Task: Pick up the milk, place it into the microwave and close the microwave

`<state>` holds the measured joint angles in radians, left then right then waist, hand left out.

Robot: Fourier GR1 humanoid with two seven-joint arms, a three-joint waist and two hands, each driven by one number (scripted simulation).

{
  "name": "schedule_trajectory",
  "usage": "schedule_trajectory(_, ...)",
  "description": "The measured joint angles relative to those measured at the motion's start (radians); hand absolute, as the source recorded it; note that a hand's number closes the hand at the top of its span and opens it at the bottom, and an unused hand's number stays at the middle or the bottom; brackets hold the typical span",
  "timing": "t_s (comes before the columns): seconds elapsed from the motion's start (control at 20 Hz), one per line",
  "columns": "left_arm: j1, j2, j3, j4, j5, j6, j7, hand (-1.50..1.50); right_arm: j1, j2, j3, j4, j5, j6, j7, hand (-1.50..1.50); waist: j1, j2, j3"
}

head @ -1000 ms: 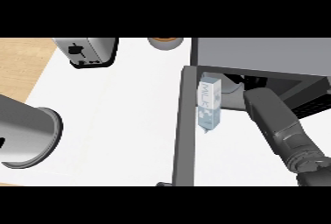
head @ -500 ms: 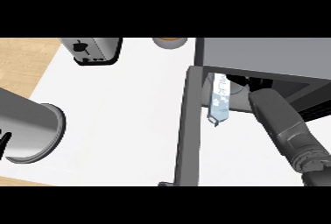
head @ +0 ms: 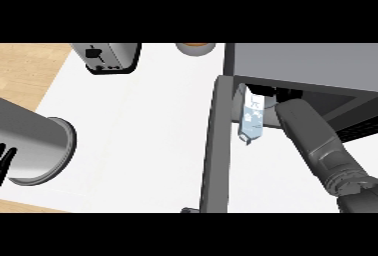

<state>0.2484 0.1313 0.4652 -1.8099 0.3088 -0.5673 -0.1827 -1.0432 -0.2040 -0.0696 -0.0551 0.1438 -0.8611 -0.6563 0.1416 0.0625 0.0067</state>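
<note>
Pale blue-white milk carton (head: 250, 117) sits at the mouth of the dark grey box microwave (head: 303, 62), far right of the white counter (head: 140, 135). It is tilted, its pointed end sticking out toward the near side, its far end inside the dark cavity. It lies just right of the open grey microwave door (head: 214, 150), which stands edge-on and runs from the opening toward the near edge.

The right grey forearm (head: 314, 140) reaches from the near right into the opening. Right hand (head: 277, 93) shows only as black bits at the cavity edge beside the carton's far end; I cannot tell whether the fingers pinch the carton or are spread (mostly hidden by the housing and forearm).

Left hand (head: 6, 159) is barely visible at the left edge, just dark finger tips that look straight and apart, in front of a silver cylindrical object with a round base (head: 40, 150). It is resting.

A black-and-silver toaster (head: 107, 56) sits far left, and a small round brown-topped dish (head: 196, 47) far centre.

Judgement: placing is under way, door closing is not yet done.

Risks: the carton is not fully inside, so release here could tip it back out over the sill. Its protruding tip could block the door. The forearm could catch the carton on withdrawal.
</note>
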Motion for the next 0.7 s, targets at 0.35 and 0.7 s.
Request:
schedule_trajectory(0.35, -0.008, 0.003, -0.005, 0.014, -0.011, -0.008, -0.009, -1.5, -0.018, 0.026, 0.015, 0.008, 0.019, -0.004, 0.018, -1.5, -0.001, -0.002, -0.001)
schedule_trajectory(0.7, -0.012, 0.003, -0.002, 0.031, -0.018, -0.011, -0.023, -1.5, -0.015, 0.039, 0.015, 0.001, 0.022, 0.008, 0.016, -1.5, -0.015, -0.009, -0.001)
